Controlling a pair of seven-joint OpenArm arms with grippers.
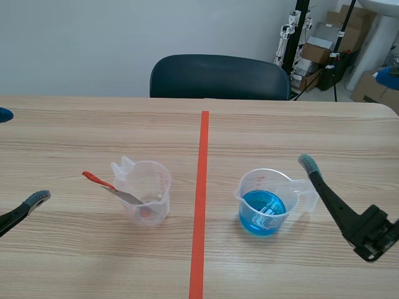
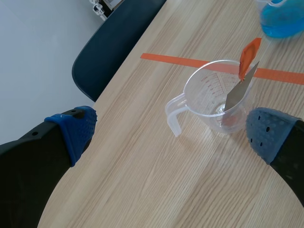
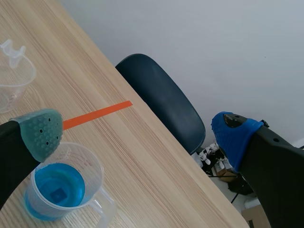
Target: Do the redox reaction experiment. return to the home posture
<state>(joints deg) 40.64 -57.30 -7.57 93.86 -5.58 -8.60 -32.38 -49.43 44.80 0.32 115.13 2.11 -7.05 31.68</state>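
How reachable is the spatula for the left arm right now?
Probably yes. The left end effector is open, the spatula leans in the cup ahead of it, red handle sticking out over the rim, and only bare table lies between.

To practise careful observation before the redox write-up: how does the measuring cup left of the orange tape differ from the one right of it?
The left measuring cup holds a red-handled spatula and no blue liquid; the right measuring cup holds blue liquid and no tool. The left measuring cup's handle points left, the right measuring cup's points right. Both are clear plastic, upright, with a handle and a printed scale.
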